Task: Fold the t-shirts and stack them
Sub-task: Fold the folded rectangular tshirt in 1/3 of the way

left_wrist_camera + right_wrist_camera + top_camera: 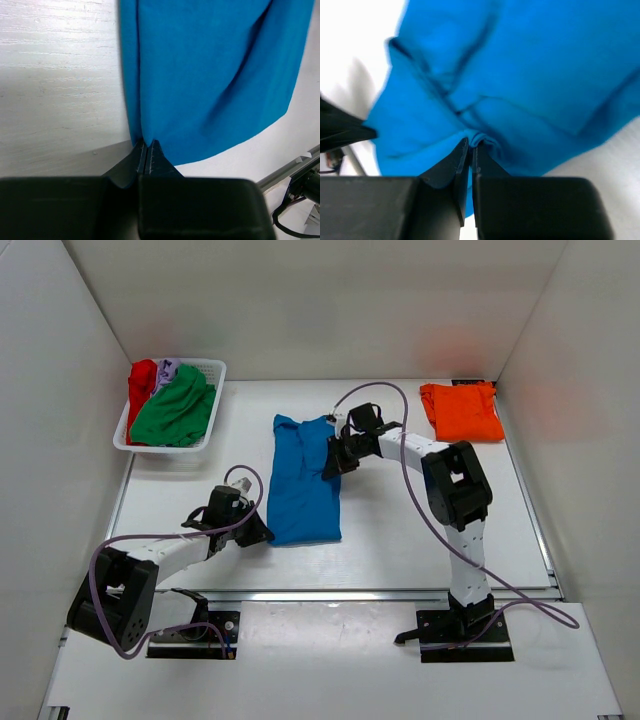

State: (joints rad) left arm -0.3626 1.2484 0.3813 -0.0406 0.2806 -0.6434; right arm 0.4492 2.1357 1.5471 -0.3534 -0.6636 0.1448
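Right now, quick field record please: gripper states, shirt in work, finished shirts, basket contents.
left gripper: shut on the blue t-shirt, near left corner
right gripper: shut on the blue t-shirt, far right edge
blue t-shirt: long narrow strip, flat at mid table
orange t-shirt: folded, far right corner
white basket: far left; holds green t-shirt, red t-shirt, lilac t-shirt, all bunched

Lilac tee (168, 368) mostly hidden btwn red tee (141, 385) & green tee (178, 410).

No legible text or markings
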